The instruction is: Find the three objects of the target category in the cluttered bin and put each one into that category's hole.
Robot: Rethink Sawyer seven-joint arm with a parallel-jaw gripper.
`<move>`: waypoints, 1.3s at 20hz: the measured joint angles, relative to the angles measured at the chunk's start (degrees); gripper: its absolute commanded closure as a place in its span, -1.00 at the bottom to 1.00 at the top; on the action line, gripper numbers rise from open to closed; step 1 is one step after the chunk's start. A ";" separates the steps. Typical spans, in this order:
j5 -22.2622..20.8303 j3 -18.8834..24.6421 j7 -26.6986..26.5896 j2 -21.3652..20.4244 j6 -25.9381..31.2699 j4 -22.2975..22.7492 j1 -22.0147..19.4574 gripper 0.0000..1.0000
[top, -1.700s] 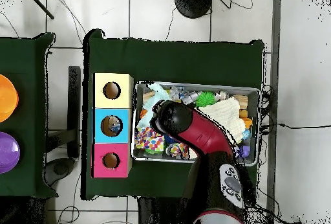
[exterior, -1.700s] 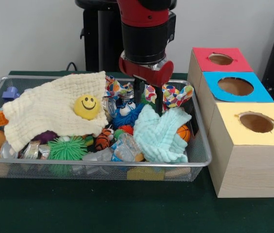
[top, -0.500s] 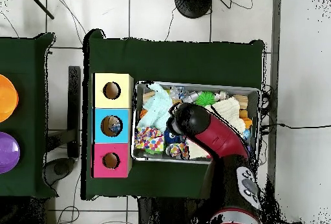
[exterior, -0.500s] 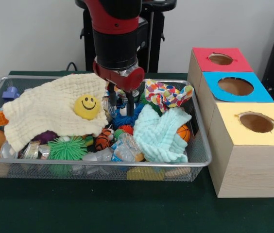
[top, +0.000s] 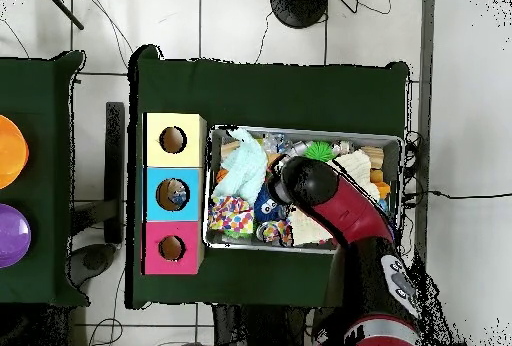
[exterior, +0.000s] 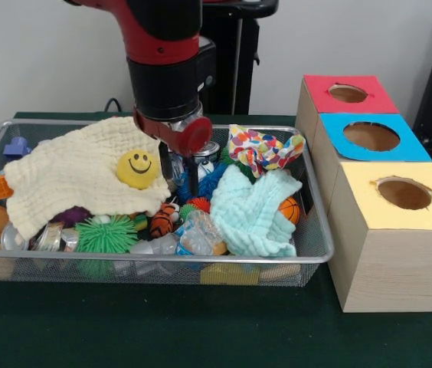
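Observation:
The wire-mesh bin (exterior: 313,247) is full of toys and cloths; it also shows in the overhead view (top: 401,144). A crushed clear bottle with a blue label (exterior: 194,234) lies near the bin's front wall, with more clear plastic (exterior: 152,245) to its left. My gripper (exterior: 183,184) hangs open and empty over the bin's middle, just right of the yellow smiley ball (exterior: 137,168) and behind the bottle. In the overhead view the arm (top: 305,182) hides it. The blue-topped box's hole (exterior: 371,136) is to the right of the bin; in the overhead view (top: 173,194) something lies inside it.
A cream cloth (exterior: 70,172) covers the bin's left half. A mint cloth (exterior: 254,211) and a many-coloured cloth (exterior: 262,149) lie on the right. A green spiky ball (exterior: 106,234) sits at the front. Red-topped (exterior: 348,93) and yellow-topped (exterior: 404,192) boxes flank the blue one.
In the front view the arm has moved left across the bin, from above the mint cloth to beside the smiley ball. The gripper stays open and empty.

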 measured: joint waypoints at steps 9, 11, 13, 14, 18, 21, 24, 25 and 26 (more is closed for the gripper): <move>0.59 2.68 0.00 2.46 -0.21 -0.54 -0.55 -1.00; 0.86 3.26 0.00 2.78 -0.21 -0.64 -0.58 -1.00; 1.27 4.14 0.00 3.17 -0.21 -0.70 -0.73 -1.00; 1.52 4.72 0.00 3.37 -0.21 -0.70 -0.87 -1.00; 1.75 6.28 0.00 3.80 -0.27 -0.77 -1.21 -1.00; 1.75 6.35 0.00 4.16 -0.66 -0.94 -1.03 -1.00; 1.73 5.76 0.00 4.53 -2.19 -1.43 -0.25 -1.00; 1.73 5.61 0.00 4.54 -2.62 -1.51 -0.03 -1.00; 1.75 5.42 0.00 4.53 -3.46 -1.64 0.34 -1.00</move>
